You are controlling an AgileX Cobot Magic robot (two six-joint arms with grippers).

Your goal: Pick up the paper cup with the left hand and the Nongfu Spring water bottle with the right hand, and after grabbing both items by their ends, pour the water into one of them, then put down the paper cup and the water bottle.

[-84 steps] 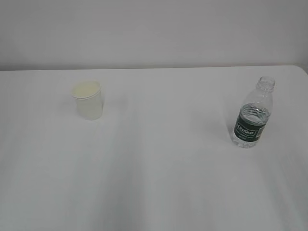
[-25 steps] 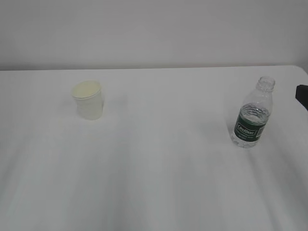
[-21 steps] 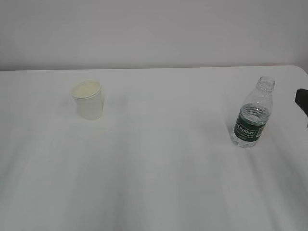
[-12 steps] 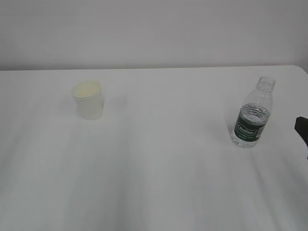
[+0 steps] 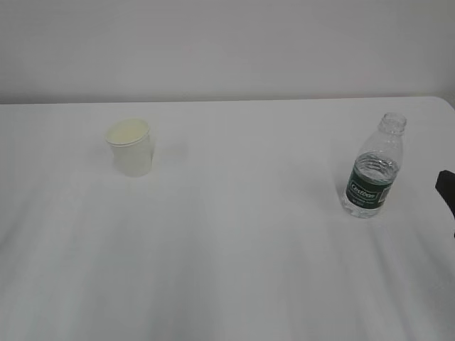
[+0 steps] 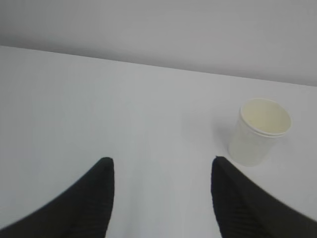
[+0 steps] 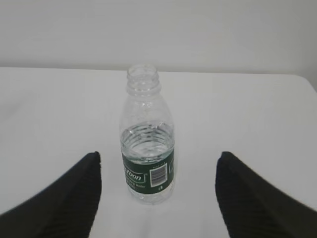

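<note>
So the paper cup (image 5: pixel 130 148) sat upright toward the far left part of the white surface (image 5: pixel 227 249), open mouth up, pale cream inside, nothing touching it. The Nongfu Spring water bottle (image 5: pixel 373 168) stood upright way over by the right edge, no cap on, with the water (image 7: pixel 148 140) reaching roughly to the top of its dark green label. Cup and bottle were well apart, with a big bare stretch of surface between them.

From the left wrist view, the left end effector (image 6: pixel 161 171) was released, its two black fingers (image 6: pixel 94 193) spread wide with only bare surface between them. The cup (image 6: pixel 259 131) was ahead and off to the right of the right-hand finger, not between them and not touched.

From the right wrist view, the right end effector (image 7: pixel 158 171) was also released, jaws spread wide. The bottle (image 7: pixel 147 135) stood ahead of it, lined up pretty much in the middle of the gap, clear of both fingers. In the exterior view only a dark sliver of the right hand (image 5: pixel 446 188) poked in at the right edge, just beside the bottle but not touching it.
</note>
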